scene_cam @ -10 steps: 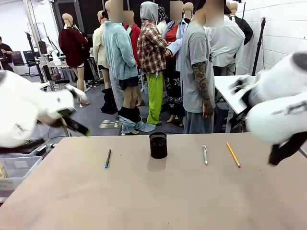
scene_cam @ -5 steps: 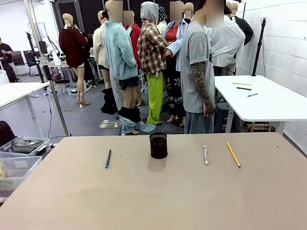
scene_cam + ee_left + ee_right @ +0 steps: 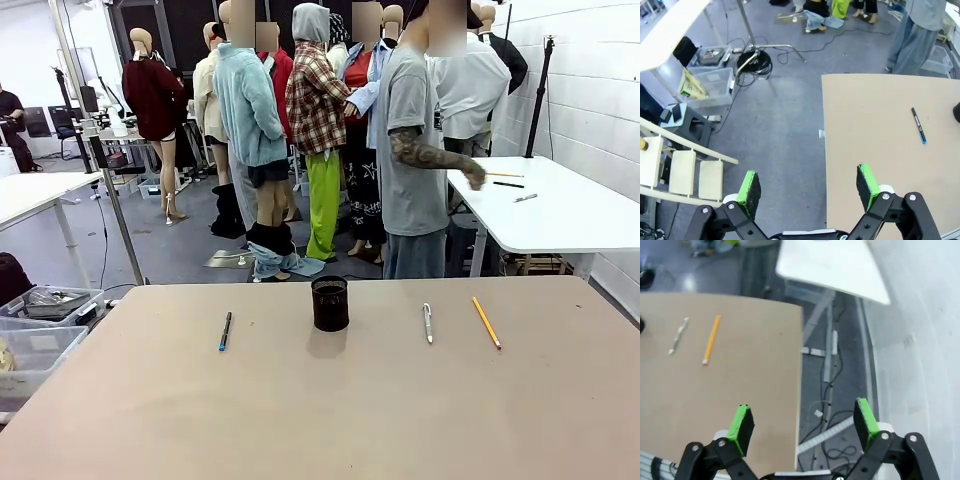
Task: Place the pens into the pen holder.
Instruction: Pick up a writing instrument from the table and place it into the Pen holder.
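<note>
The black pen holder (image 3: pixel 330 304) stands upright near the table's far middle. Left of it lies the dark pen with a blue end (image 3: pixel 225 331), which the left wrist view shows as well (image 3: pixel 918 126). To the holder's right lie the white-silver pen (image 3: pixel 427 323) and the orange pencil-like pen (image 3: pixel 486 322); both also appear from the right wrist, white-silver pen (image 3: pixel 679 335) and orange pen (image 3: pixel 711 339). My left gripper (image 3: pixel 809 184) hangs open high over the table's left edge. My right gripper (image 3: pixel 803 423) is open above the table's right edge.
A person in a grey shirt (image 3: pixel 410 150) stands at the far side, one hand on a white table (image 3: pixel 560 205) at the right. Clear bins (image 3: pixel 40 330) and cables sit on the floor by the left edge.
Both arms have swung out of the front view. The person's arm has risen from their side and now reaches to the white table.
</note>
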